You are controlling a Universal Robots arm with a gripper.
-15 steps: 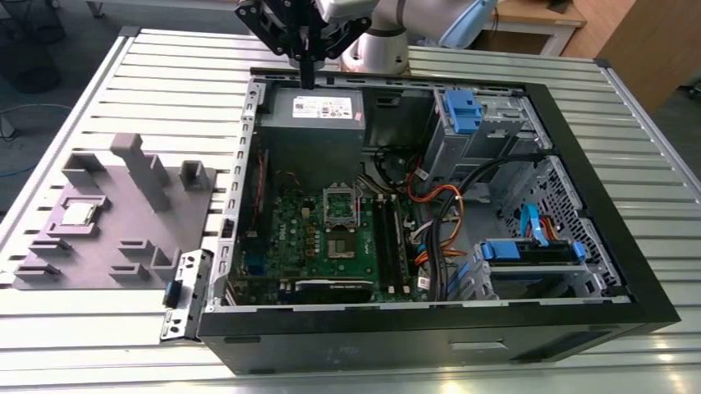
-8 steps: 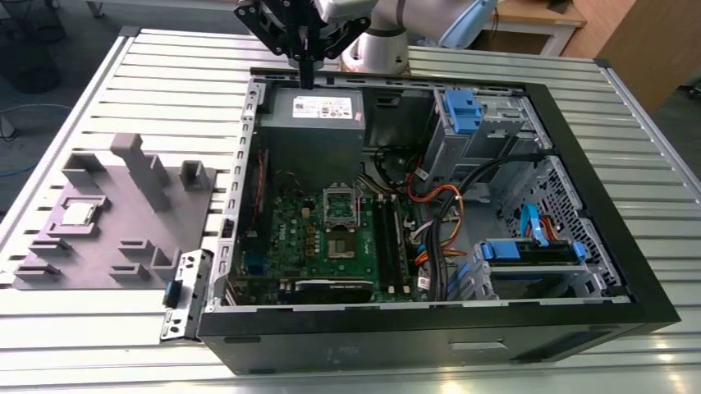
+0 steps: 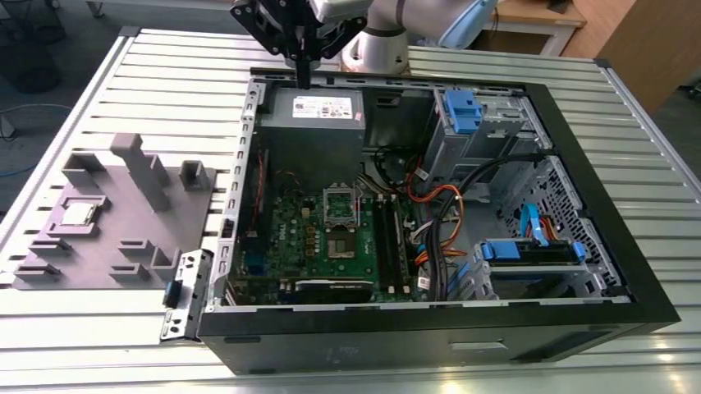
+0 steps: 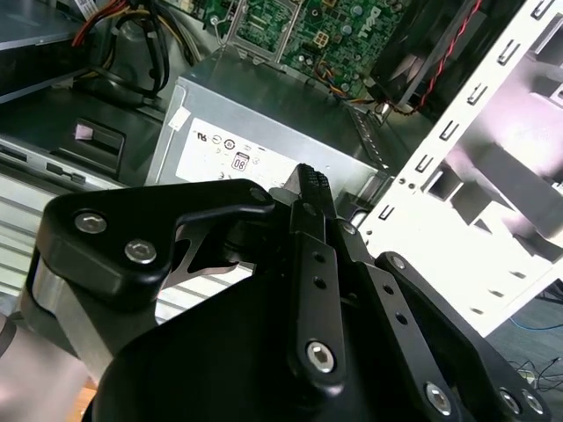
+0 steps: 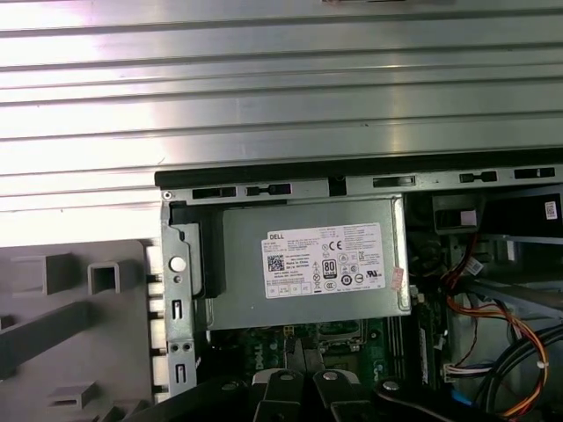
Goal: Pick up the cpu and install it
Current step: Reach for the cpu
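The cpu [image 3: 79, 215] is a small pale square chip lying in a recess of the grey moulded tray [image 3: 121, 246], at the exterior view's left, outside the computer case. My gripper [image 3: 304, 80] hangs over the far edge of the open case, above the grey power supply box [image 3: 315, 123], well away from the cpu. Its black fingers [image 4: 310, 189] are pressed together with nothing between them. The shiny socket frame [image 3: 341, 203] sits on the green motherboard [image 3: 290, 238] inside the case.
The black case [image 3: 438, 328] lies open on a ribbed metal table [image 3: 164, 74]. Drive bays with blue tabs [image 3: 465, 107] and cable bundles [image 3: 438, 222] fill the exterior view's right side. The tray's raised blocks [image 5: 53, 308] stand beside the case wall [image 5: 176, 290].
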